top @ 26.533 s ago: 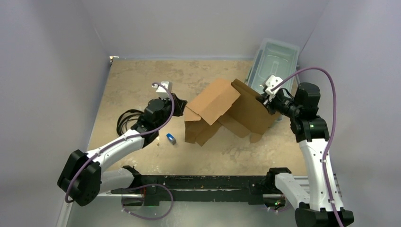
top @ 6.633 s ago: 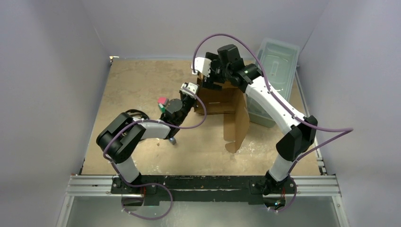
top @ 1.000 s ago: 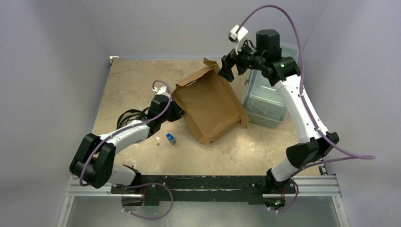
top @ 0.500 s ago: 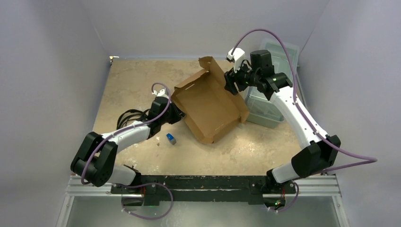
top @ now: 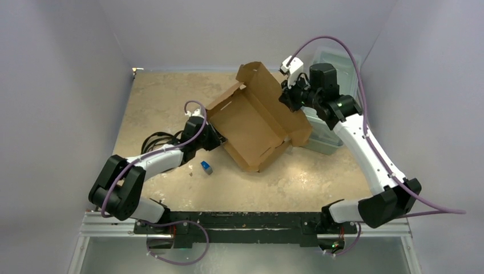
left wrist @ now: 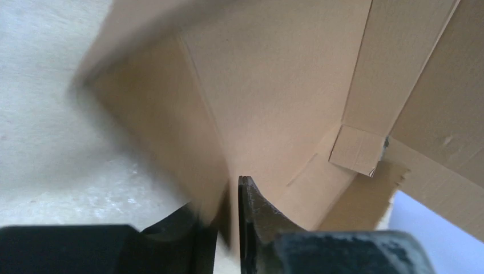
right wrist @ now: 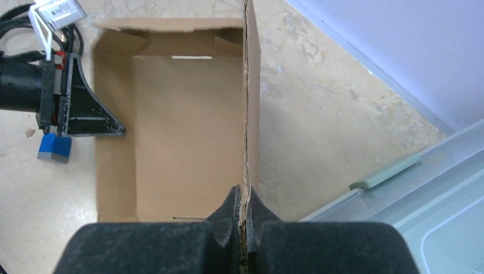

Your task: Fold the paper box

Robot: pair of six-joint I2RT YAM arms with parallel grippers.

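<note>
Sandy, scuffed tabletop (top: 171,97) shut in by pale lilac walls (top: 57,85). Nearest, along the table's edge, black rail (top: 245,220) carrying both arm bases. Just beyond, small blue block (top: 206,167) lying alone on the table, near the left forearm. Coil of black cable (top: 157,140) farther left.

Left gripper (left wrist: 225,205) low at the near-left wall of the paper box (top: 251,123), fingers drawn close with that wall pinched between them. Cardboard there partly blurred in the left wrist view. White label (right wrist: 57,8) on the left wrist, dark print on it too small to read.

Paper box in the middle of the table: plain brown cardboard, lying slantwise, open side up, short walls raised, a narrow slot cut in the floor near each end. Long far-right flap standing upright on edge. Right gripper (right wrist: 244,200) reaching in from the far right, fingers pressed together on the raw corrugated rim of that flap.

Behind the box, clear plastic bin (top: 322,137) with its lid on, against the right wall. Pale green latch (right wrist: 385,171) at its rim. Right corner of the box just beside the bin; touching or not, cannot tell.
</note>
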